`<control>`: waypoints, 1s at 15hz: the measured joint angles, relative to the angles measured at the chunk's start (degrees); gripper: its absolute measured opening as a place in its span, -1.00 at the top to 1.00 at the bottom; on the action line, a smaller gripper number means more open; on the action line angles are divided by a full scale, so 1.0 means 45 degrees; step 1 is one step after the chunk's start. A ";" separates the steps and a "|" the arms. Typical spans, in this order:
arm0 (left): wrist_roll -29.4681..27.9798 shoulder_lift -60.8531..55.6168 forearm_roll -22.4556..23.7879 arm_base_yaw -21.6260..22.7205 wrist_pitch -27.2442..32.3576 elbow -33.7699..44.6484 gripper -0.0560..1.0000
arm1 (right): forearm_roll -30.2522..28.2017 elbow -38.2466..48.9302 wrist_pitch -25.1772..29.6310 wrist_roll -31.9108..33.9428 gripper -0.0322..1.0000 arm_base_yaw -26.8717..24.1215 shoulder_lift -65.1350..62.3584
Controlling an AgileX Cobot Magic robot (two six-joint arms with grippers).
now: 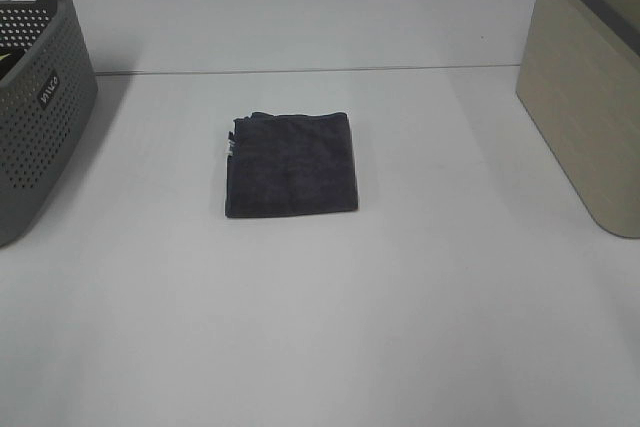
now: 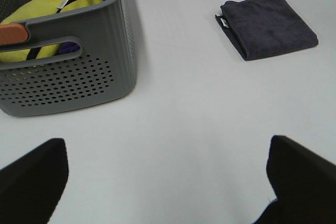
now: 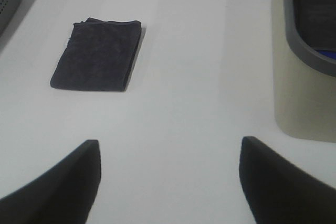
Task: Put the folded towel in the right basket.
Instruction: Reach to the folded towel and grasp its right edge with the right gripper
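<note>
A folded dark grey towel (image 1: 291, 165) lies flat on the white table, near the middle; it also shows in the left wrist view (image 2: 268, 24) and the right wrist view (image 3: 97, 53). The right basket (image 1: 585, 87) is beige with a grey rim and stands at the right edge; the right wrist view shows its wall (image 3: 302, 82). Neither arm shows in the exterior high view. My left gripper (image 2: 168, 182) is open and empty, well short of the towel. My right gripper (image 3: 168, 182) is open and empty, between towel and basket.
A grey perforated basket (image 1: 35, 97) stands at the left edge; the left wrist view shows it (image 2: 68, 72) holding yellow, black and blue cloth. The beige basket holds something dark and a bit of blue (image 3: 320, 3). A seam (image 1: 300, 70) crosses the table behind the towel.
</note>
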 joint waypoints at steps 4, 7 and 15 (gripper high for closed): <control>0.0000 0.0000 0.0000 0.0000 0.0000 0.0000 -0.95 | 0.2266 -0.2750 0.0675 -0.1795 -0.42 0.0000 0.5067; 0.0000 0.0000 0.0000 0.0000 0.0000 0.0000 -0.95 | 0.3183 -0.5144 0.0942 -0.2979 -0.37 0.0000 0.9065; 0.0000 0.0000 0.0000 0.0000 0.0000 0.0000 -0.95 | 0.3450 -0.8951 0.0700 -0.3043 -0.27 0.1770 1.5177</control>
